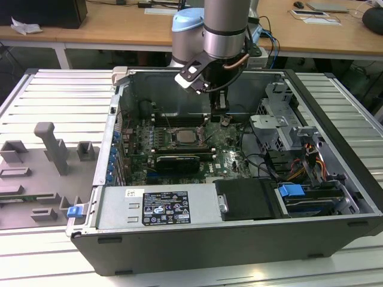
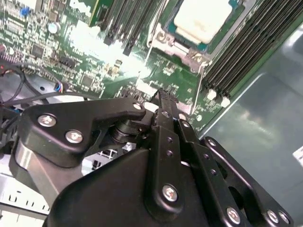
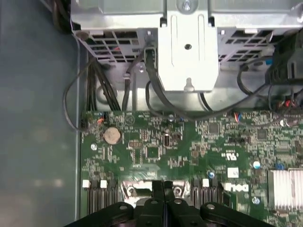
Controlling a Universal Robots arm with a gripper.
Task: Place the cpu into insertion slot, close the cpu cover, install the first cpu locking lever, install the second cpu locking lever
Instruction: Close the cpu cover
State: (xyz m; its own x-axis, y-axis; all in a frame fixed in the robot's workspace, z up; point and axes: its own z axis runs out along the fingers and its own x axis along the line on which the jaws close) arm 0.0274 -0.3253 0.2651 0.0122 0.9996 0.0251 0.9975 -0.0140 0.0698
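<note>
Fingers (image 2: 164, 111) pressed together hover near the seated cpu (image 2: 201, 19).

The exterior view stands off the arm (image 1: 224, 24), high over the near side of the open computer case (image 1: 179, 251). It looks down into the case across the ribbed surface (image 1: 54, 89) and takes in much of the motherboard (image 1: 230, 158). Both wrist views sit close above that board. The first wrist view faces down past the gripper (image 3: 158, 185) toward the drive cage (image 3: 187, 47). The second wrist view looks slantwise over the gripper's black linkage to the cpu (image 2: 201, 19). Both wrist views share the memory slots (image 2: 246, 47), and the exterior view catches the cpu too.
</note>
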